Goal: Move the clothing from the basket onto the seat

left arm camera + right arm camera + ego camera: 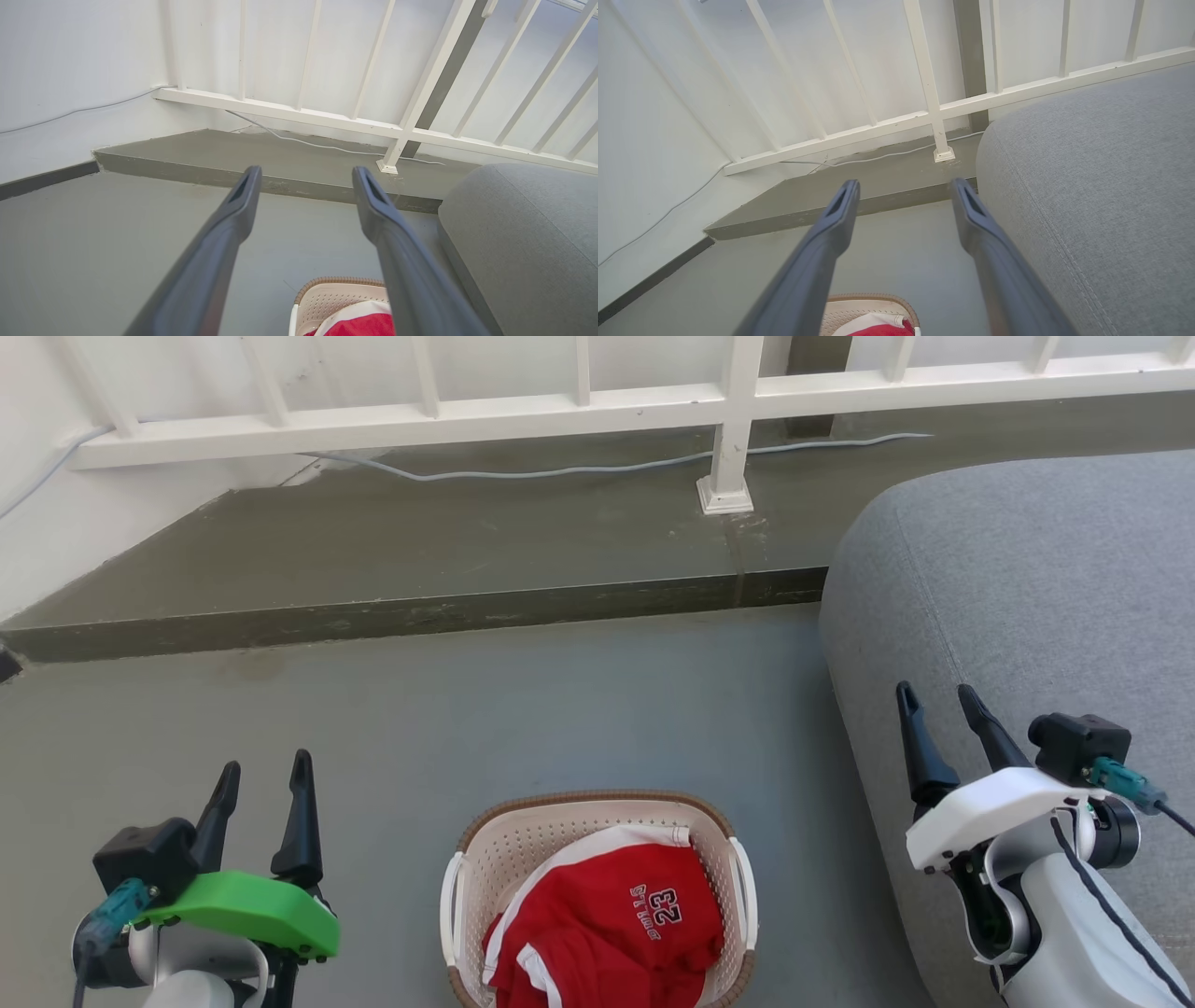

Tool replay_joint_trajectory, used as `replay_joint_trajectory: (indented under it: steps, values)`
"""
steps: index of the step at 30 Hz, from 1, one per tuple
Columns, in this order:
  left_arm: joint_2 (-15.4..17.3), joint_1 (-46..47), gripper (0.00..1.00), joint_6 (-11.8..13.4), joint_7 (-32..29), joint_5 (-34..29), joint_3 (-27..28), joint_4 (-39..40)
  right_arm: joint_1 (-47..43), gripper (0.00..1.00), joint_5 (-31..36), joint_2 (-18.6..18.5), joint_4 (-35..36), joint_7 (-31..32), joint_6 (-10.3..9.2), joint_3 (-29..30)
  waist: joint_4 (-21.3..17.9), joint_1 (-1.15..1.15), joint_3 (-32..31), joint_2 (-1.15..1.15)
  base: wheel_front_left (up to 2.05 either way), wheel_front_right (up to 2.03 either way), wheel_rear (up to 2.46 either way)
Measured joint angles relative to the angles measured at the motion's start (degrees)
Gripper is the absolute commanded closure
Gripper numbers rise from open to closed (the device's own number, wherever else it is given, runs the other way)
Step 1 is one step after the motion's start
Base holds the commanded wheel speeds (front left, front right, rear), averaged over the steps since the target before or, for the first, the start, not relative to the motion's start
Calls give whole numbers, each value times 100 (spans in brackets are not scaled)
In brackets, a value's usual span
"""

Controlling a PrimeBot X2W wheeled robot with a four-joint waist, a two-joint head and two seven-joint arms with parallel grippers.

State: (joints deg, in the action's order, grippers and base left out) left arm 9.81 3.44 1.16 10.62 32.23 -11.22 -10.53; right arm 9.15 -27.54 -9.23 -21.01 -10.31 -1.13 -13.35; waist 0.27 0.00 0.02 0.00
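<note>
Far left first: a white wall (37,523) meets a raised grey step (420,551). A white railing (467,420) runs along the back, and a pale cable (560,471) lies loose on the step beneath it.

Down at the lower left of the head view is the left end effector (265,763) on its green mount, hovering above the grey floor (560,709). Its two dark fingers are spread apart and gripping nothing. The left wrist view agrees: a clear gap between both fingers, which point toward the step.

Into the middle now. The basket (523,845) sits on the floor at the bottom centre, between the two arms. It's cream and perforated, with a brown woven rim and a white handle on each side. Inside it is the clothing (607,924), red fabric with white trim, bunched up, a white "23" facing up on top. It lies wholly within the basket, and both end effectors are well apart from it.

Across to the right comes the right end effector (934,691) on its white mount. Its fingers are likewise spread wide and holding nothing, and they show against the left edge of the seat (1027,597). That seat is a big grey fabric cushion with a rounded corner and a stitched seam. It stands near the basket, with a strip of floor between them.
</note>
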Motion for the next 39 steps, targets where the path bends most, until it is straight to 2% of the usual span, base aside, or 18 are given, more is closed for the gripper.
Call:
replay_joint_trajectory:
  steps: [19,39]
  values:
    - [33,-5,0,153,364,-1338,-221,-30,133,0,1295,-22,-316,-365,-58,-283,1,0,8,0,0,0,0]
    - [22,-5,0,187,380,-1394,-180,-190,219,0,1393,8,-379,-397,-47,-196,-14,0,13,0,0,0,0]
